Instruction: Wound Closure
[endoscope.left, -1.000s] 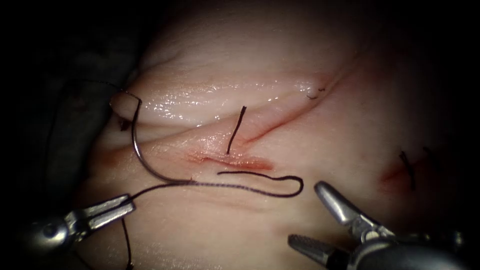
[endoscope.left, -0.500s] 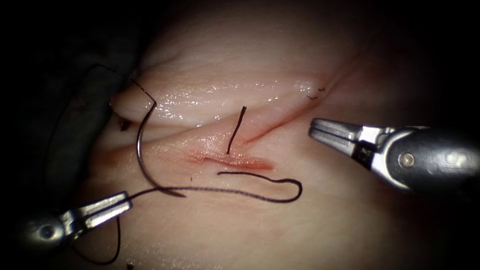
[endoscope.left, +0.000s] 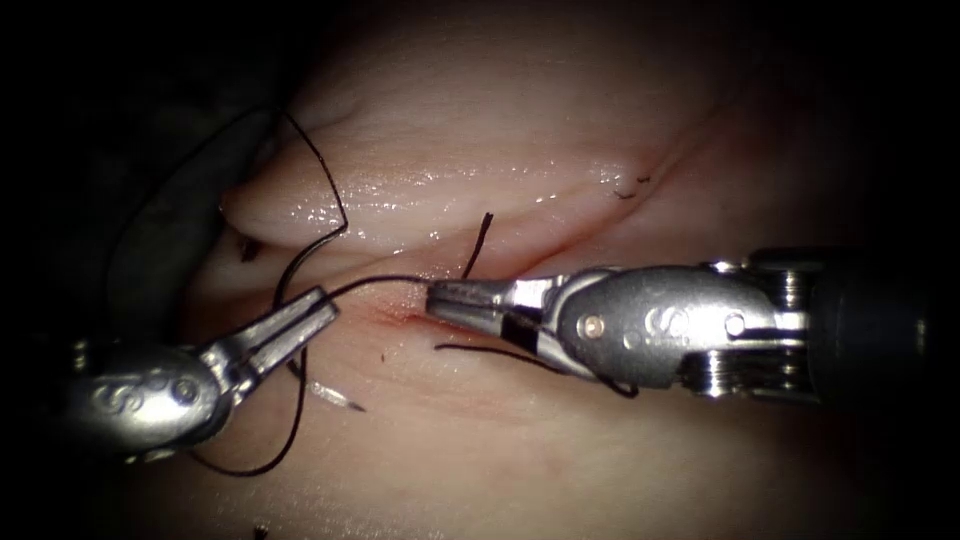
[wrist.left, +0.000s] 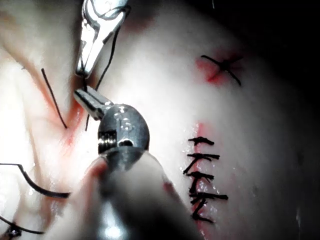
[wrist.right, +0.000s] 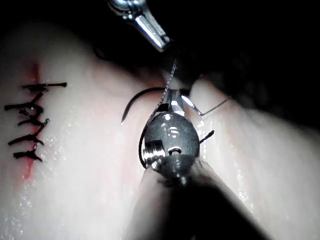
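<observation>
My left tool lies on the left of the cut, its jaws shut on the dark thread. From there the thread arcs right to my right tool, whose jaws are shut beside it right at the cut. The curved needle is held by neither tool. It lies free on the tissue left of the cut, partly behind the left jaws, with its tip out of the tissue. In the left wrist view the left tool meets the right tool tip to tip. The right wrist view shows the right tool and the needle.
A short cut end of thread stands up just above the right jaws. A loose thread tail runs under the right tool. Thread loops below the left tool. A closed row of stitches lies farther along, with a cross stitch beyond it.
The right tool shut, then swung in from the right to the thread at the cut. The left tool carried its thread up and right, and the needle shifted with it.
</observation>
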